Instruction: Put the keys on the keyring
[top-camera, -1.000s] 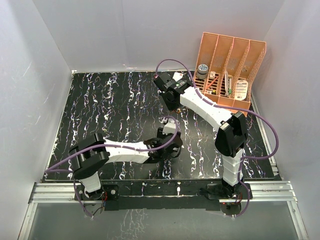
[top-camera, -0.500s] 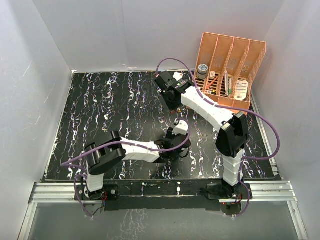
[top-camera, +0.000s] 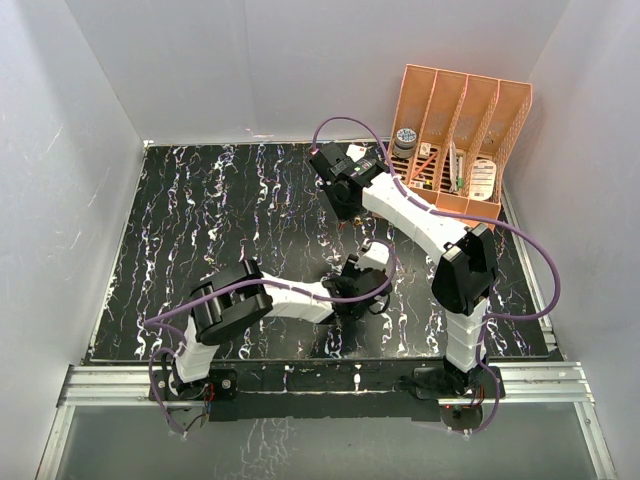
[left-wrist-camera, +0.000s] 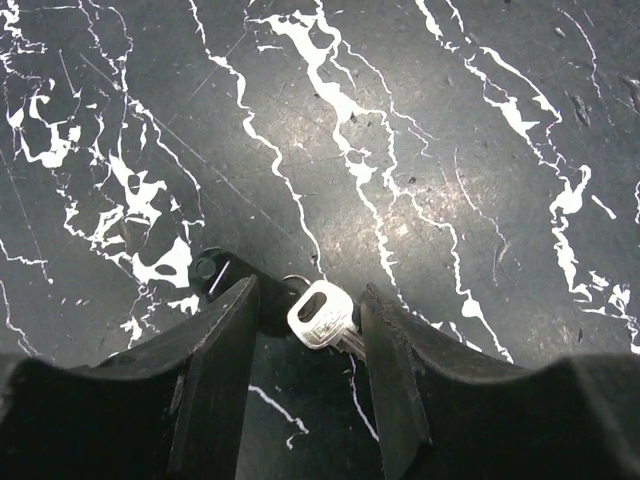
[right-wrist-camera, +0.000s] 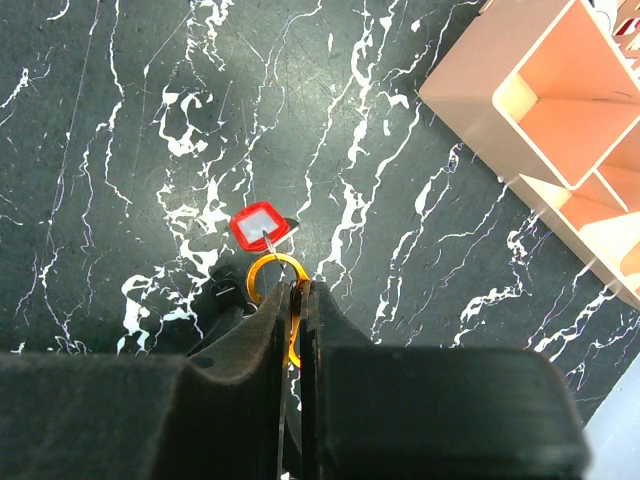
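You have the thin orange-brown wire keyring (right-wrist-camera: 272, 268) pinched in the right gripper (right-wrist-camera: 300, 292), with the red square key (right-wrist-camera: 262, 226) tag touching its rim. The silver-headed key (left-wrist-camera: 312, 312) lies flat on the tabletop.

Bare bench (left-wrist-camera: 450, 120) ahead of the left jaws, silver-headed key (left-wrist-camera: 322, 315) lying between them; red key (right-wrist-camera: 260, 226) tag just ahead of the right jaws, organizer (right-wrist-camera: 540, 110) farther ahead to their right.

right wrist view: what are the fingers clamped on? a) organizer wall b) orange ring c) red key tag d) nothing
B: the right gripper is shut on the orange keyring, while the red key tag sits just past its fingertips, not pinched.
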